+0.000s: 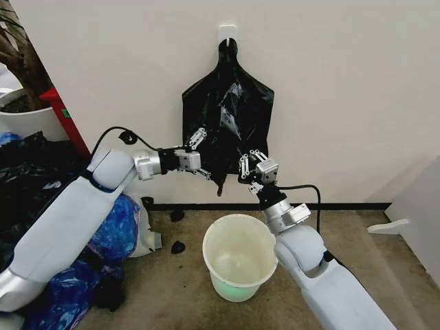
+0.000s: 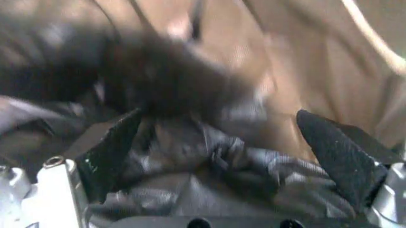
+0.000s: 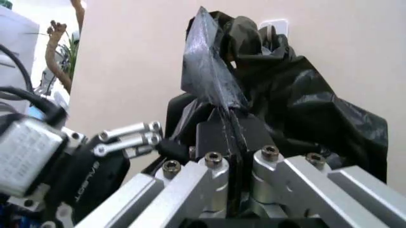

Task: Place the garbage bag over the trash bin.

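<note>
A flat bundle of black bags (image 1: 230, 103) hangs from a white hook (image 1: 227, 31) on the wall. My right gripper (image 1: 246, 166) is shut on a thin glossy black layer at its lower front, the garbage bag (image 3: 209, 80), which stands up creased from the closed fingers (image 3: 219, 135). My left gripper (image 1: 203, 155) is at the bundle's lower left, open, with crinkled black plastic (image 2: 209, 156) between its fingers (image 2: 111, 147). The trash bin (image 1: 234, 287), a cream-white bucket with a greenish base, stands open on the floor below both grippers.
A heap of blue and black bags (image 1: 110, 240) lies at the left beside my left arm. A white plant pot (image 1: 27, 120) and a red object (image 1: 65, 117) stand behind it. Black scraps (image 1: 177, 246) lie on the carpet near the bin. A white object (image 1: 388, 227) sits at the right.
</note>
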Motion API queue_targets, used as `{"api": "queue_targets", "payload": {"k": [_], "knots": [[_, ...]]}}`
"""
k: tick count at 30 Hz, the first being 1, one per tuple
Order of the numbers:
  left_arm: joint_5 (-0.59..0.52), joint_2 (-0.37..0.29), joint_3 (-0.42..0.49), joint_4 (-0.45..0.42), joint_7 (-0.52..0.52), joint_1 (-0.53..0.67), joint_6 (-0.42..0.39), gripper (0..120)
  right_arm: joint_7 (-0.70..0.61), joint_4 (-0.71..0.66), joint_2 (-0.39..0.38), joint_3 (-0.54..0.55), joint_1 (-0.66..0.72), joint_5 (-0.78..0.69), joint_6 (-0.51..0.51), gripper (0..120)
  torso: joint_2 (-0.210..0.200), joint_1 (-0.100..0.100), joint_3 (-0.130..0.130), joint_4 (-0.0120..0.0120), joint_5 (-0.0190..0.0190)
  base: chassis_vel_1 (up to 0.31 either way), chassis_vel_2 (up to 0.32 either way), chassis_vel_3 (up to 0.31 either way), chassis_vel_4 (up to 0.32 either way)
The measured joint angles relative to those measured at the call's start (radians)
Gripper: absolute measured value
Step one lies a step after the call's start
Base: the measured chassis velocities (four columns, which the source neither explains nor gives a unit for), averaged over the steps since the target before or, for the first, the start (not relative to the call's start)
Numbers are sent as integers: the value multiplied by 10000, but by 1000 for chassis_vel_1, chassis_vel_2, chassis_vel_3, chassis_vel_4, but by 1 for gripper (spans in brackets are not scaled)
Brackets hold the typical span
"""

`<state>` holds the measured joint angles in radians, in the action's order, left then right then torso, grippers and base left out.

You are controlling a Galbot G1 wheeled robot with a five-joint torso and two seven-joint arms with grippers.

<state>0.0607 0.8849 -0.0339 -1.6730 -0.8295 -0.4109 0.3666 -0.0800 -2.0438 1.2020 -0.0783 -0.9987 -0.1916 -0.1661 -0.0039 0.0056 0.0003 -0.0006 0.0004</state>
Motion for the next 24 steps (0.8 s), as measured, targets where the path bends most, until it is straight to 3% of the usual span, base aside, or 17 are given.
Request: {"api": "queue_targets", "payload": {"k": [3, 6, 8, 11, 17, 24], "knots": [[362, 36, -59, 53, -372, 142, -227, 89, 5, -6, 4, -22, 0, 0, -5, 0, 0, 0, 0, 1, -2, 0, 0, 0, 0], [674, 57, -234, 66, -749, 186, -521, 77, 13, -13, 14, -45, 12, 0, -16, 0, 0, 0, 0, 2, -2, 0, 0, 0, 0], [693, 57, -248, 66, -776, 186, -544, 77, 14, -13, 16, -46, 13, 0, -18, 0, 0, 0, 0, 2, -2, 0, 0, 0, 0], [935, 53, -494, 8, -1119, 89, -949, 59, 28, -13, 28, -58, 64, 6, -43, 0, 0, 0, 0, 2, -3, 0, 0, 0, 0], [1095, 46, -708, -8, -1279, -41, -1110, 57, 29, -3, 31, -81, 110, 3, -47, 0, 0, 0, 0, 3, -1, 0, 0, 0, 0], [1156, 17, -1010, 109, -1435, -388, -1309, 36, 31, -13, -1, -77, 128, -21, -48, 0, 0, 0, 0, 2, -3, 0, 0, 0, 0]]}}
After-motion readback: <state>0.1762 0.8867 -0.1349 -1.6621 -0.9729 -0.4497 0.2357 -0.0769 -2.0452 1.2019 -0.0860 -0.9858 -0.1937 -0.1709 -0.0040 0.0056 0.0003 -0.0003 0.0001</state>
